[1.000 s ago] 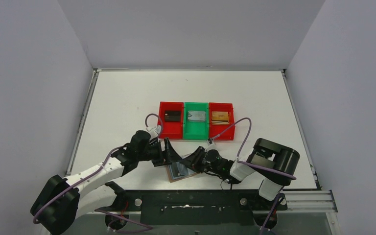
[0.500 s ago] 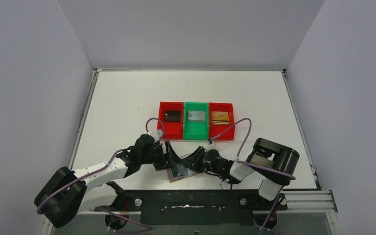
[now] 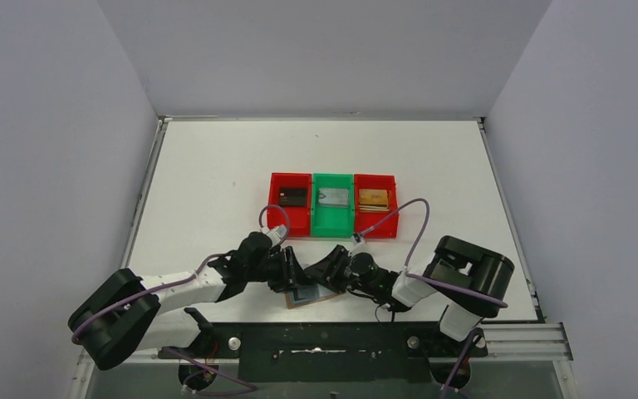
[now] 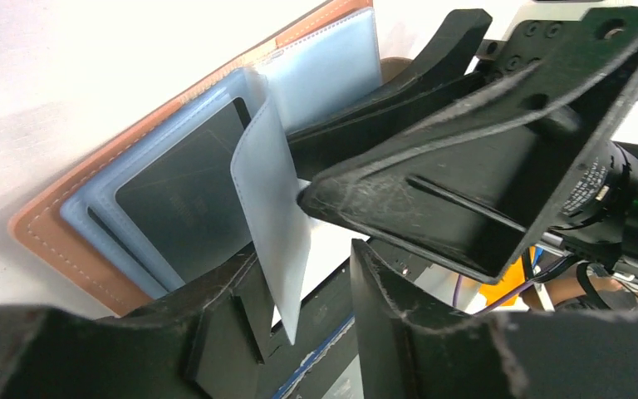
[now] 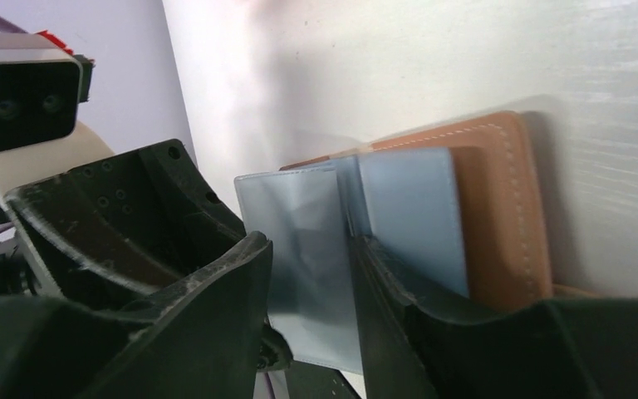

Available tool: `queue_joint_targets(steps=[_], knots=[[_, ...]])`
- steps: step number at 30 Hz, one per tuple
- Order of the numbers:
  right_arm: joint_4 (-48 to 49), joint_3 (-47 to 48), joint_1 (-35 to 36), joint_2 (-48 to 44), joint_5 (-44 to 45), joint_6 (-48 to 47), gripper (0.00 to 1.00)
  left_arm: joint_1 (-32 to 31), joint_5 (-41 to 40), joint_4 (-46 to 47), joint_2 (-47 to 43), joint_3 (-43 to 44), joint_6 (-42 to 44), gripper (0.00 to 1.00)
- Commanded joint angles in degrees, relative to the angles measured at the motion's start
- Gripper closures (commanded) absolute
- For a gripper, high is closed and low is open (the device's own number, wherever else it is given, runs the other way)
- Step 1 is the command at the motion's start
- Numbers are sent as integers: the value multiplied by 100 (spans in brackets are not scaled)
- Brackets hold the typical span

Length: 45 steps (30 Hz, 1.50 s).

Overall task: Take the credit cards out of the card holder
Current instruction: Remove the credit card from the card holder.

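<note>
The card holder (image 4: 46,241) lies open on the tabletop (image 4: 91,75), under and between both pairs of fingers, with its tan leather border outermost and its grey-blue sleeves facing up.

The left fingers (image 4: 216,328) stand apart. One translucent sleeve leaf (image 4: 270,208) rises on edge from the holder's middle into the gap between them. Whether it touches either finger cannot be told.

The right fingers (image 5: 465,349) are also apart, with the same leaf standing in their gap. The two pairs face each other across this leaf, tips close together.

On the far side of the leaf from the right fingers, a black card (image 4: 187,208) sits inside a flat sleeve of the holder, just ahead of the left fingers.

Beyond both pairs of fingers, farther out on the tabletop and apart from the holder, three bins stand touching in a row:
- The left red bin (image 3: 291,221) holds a second black card (image 3: 293,196).
- The green bin (image 3: 332,223) holds a silver-grey card (image 3: 333,197).
- The right red bin (image 3: 375,224) holds a gold card (image 3: 373,199).
</note>
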Motion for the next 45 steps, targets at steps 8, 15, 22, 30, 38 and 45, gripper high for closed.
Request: queue_joint_targets(steps=[8, 15, 22, 30, 38, 45], knots=[[-2959, 599, 156, -1832, 1011, -1057, 49, -70, -22, 166, -15, 237, 187, 69], [-5051, 952, 499, -2946, 2427, -975, 44, -196, -227, -106, 70, 697, 357, 69], [-5274, 364, 629, -4050, 3095, -414, 40, -456, -246, -299, 794, 1324, 724, 71], [-5509, 40, 685, -4614, 3308, -114, 39, -965, -223, -16, 1775, 1596, 689, 70], [-5593, 266, 719, -4348, 3259, -160, 39, -997, -762, -333, 923, 1565, 721, 57], [-5740, 432, 745, -4302, 3346, -129, 36, -881, -1102, -853, 316, 1367, 732, 54]])
